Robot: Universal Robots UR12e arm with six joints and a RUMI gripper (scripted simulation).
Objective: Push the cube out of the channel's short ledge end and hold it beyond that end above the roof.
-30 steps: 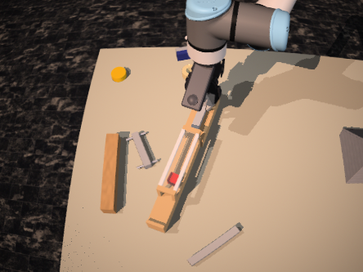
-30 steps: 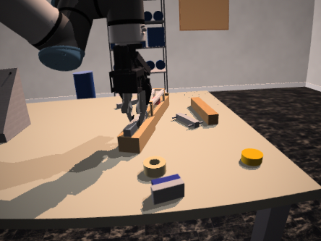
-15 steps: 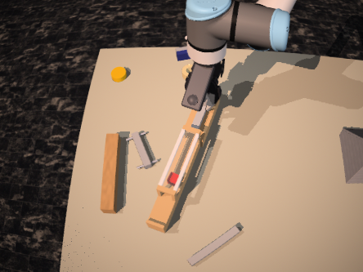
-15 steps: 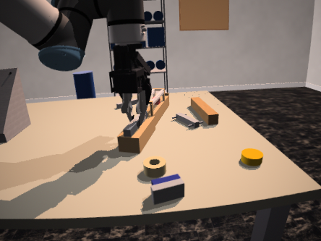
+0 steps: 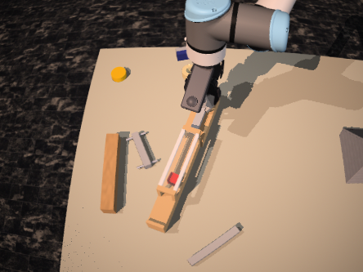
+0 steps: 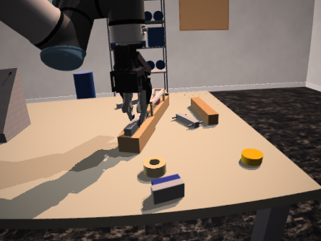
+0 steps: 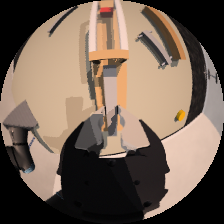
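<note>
A long wooden channel (image 5: 161,216) (image 6: 144,133) (image 7: 107,54) lies at a slant on the table, with pale rails along its roofed part. A red cube (image 5: 173,178) (image 7: 105,10) sits inside, near the end that runs out into a short ledge with a raised lip. My gripper (image 6: 134,115) (image 7: 111,106) is over the opposite end, shut on a grey stick (image 5: 197,119) (image 6: 131,128) (image 7: 110,87). The stick lies along the channel's open trough and points toward the cube, with its tip well short of it. In the top view the arm's wrist hides the fingers.
A long wooden block (image 5: 110,173) (image 6: 204,110) and a grey pinned tool (image 5: 143,149) (image 6: 187,119) lie beside the channel. A grey bar (image 5: 215,244), a yellow disc (image 5: 118,73) (image 6: 251,156), a tan ring (image 6: 155,163), a blue-topped box (image 6: 167,188) and a grey wedge (image 5: 353,154) also stand on the table.
</note>
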